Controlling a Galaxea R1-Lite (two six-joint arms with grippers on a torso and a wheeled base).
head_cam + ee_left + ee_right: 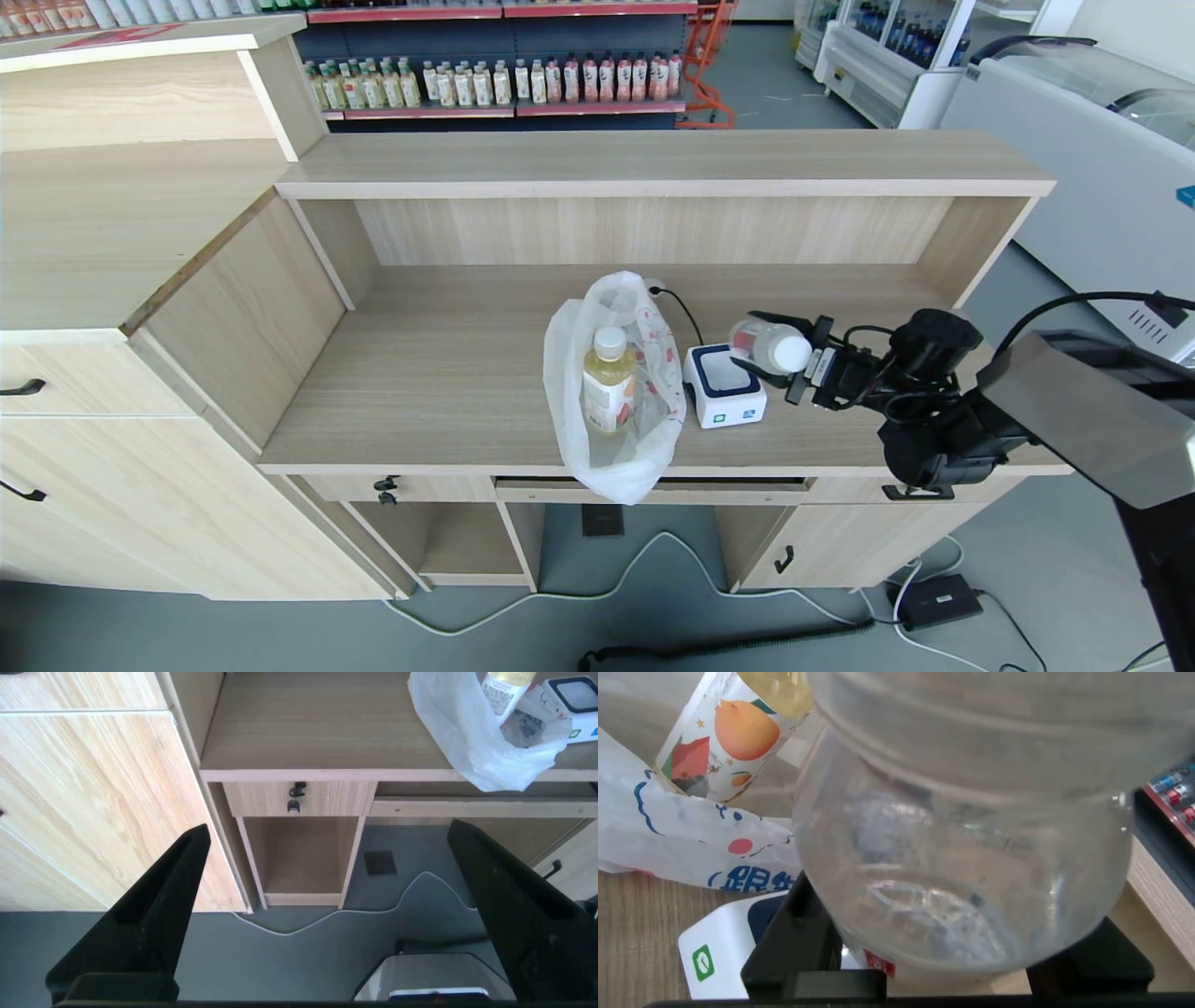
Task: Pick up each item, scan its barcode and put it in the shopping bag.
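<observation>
My right gripper [766, 350] is shut on a clear plastic bottle [767, 346] with a white cap, held on its side just above and to the right of the white barcode scanner [724, 385]. In the right wrist view the clear bottle [962, 849] looms large between the fingers, with the scanner [724, 952] below it. A white shopping bag [607, 392] stands left of the scanner, and a yellow drink bottle [609, 378] stands upright inside it. My left gripper [327, 905] hangs open in front of the counter, higher than its top, holding nothing.
The wooden counter [448, 383] has a raised back shelf and side walls. A black cable [686, 317] runs from the scanner toward the back wall. Drawers and a white cord [308, 924] lie under the counter. Store shelves with bottles [495, 84] stand behind.
</observation>
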